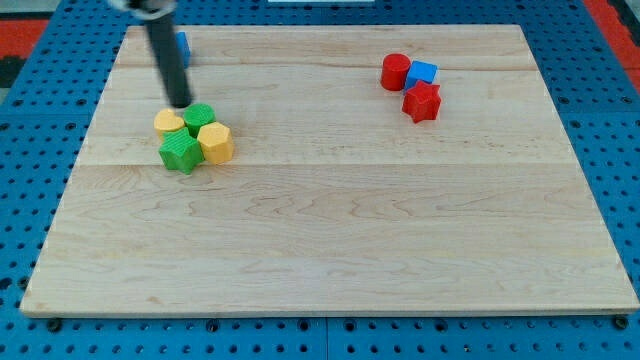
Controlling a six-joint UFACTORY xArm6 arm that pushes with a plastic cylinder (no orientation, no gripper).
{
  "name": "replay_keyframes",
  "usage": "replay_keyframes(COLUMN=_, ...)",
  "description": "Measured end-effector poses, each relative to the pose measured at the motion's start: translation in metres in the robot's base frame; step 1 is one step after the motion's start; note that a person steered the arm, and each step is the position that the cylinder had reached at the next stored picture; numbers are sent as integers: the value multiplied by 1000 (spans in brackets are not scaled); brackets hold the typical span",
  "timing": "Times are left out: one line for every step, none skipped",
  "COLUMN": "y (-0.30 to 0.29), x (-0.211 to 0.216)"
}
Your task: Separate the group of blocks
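Note:
A tight group of blocks sits at the view's left: a yellow heart-shaped block point(169, 122), a green round block point(199, 116), a green star-shaped block point(180, 153) and a yellow hexagonal block point(216, 143), all touching. My tip point(180, 104) is just above the group, next to the yellow heart and the green round block. A second cluster sits at the upper right: a red cylinder point(395, 72), a blue cube point(422, 73) and a red star-shaped block point(422, 102).
A blue block point(183, 46) lies near the board's top left edge, partly hidden behind the rod. The wooden board point(330, 240) rests on a blue pegboard surface point(40, 120).

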State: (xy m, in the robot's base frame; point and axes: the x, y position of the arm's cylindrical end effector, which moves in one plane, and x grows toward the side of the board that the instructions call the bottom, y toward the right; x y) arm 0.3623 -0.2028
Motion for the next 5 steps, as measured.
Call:
replay_keyframes(y=0, x=57)
replay_keyframes(y=3, x=87)
replay_keyframes(y=30, x=71)
replay_keyframes(y=77, x=69)
replay_keyframes(y=81, x=32)
